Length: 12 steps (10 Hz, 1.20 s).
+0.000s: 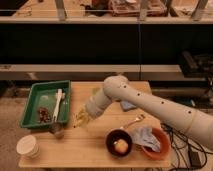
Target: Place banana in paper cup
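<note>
A robot arm (150,102) reaches over a wooden worktop (90,150). Its hand (81,118), fingers closed on the banana, hovers just right of a green tray (44,96). A white brush lies in the tray, and the cup (27,146) stands front-left.

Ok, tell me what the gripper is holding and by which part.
The banana, though by which part is hard to see: the gripper, jaws shut on it, is just right of the green tray.
</note>
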Motion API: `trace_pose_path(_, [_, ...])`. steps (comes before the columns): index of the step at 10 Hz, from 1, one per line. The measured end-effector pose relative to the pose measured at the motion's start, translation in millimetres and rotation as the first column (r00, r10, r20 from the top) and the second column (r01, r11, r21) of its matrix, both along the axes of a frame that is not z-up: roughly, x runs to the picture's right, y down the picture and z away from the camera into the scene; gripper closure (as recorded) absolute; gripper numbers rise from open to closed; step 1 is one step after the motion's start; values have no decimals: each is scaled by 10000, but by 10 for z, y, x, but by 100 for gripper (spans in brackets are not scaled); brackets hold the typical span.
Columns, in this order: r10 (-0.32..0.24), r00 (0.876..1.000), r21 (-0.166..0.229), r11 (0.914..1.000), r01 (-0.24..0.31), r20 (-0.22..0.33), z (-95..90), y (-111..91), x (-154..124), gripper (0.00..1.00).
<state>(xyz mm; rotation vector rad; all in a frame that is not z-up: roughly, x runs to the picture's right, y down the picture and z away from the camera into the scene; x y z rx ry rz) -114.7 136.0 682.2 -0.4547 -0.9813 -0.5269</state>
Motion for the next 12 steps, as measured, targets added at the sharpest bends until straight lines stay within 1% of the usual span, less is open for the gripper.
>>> trace_pose_path(1, [58, 9986, -120, 9999, -52, 524, -79, -3, -60, 87])
trace_pose_path(2, [140, 9940, -263, 9996, -112, 1087, -205, -26, -192, 87])
trace_pose_path(4, [219, 9811, -447, 9989, -135, 1924, -498, -153, -535, 87])
trace_pose_path(5, [205, 9700, -583, 9983, -65, 2424, -684, -245, -838, 87])
trace_pose_path(6, [198, 9576, -728, 9973, 12, 2875, -823, -330, -1099, 87])
trace_pose_path(7, [224, 9455, -896, 9960, 71, 3249, -926, -392, -1303, 87])
trace_pose_path(8, [258, 9302, -1149, 9932, 177, 3661, -1016, -434, -1522, 87])
trace_pose_path(9, [282, 9030, -1490, 9880, 398, 4286, -1153, -476, -1843, 87])
trace_pose_path(11, [274, 8539, -2007, 9754, 909, 5197, -1378, -473, -2324, 87])
trace_pose_path(12, [264, 8244, -2292, 9652, 1262, 5654, -1509, -432, -2565, 87])
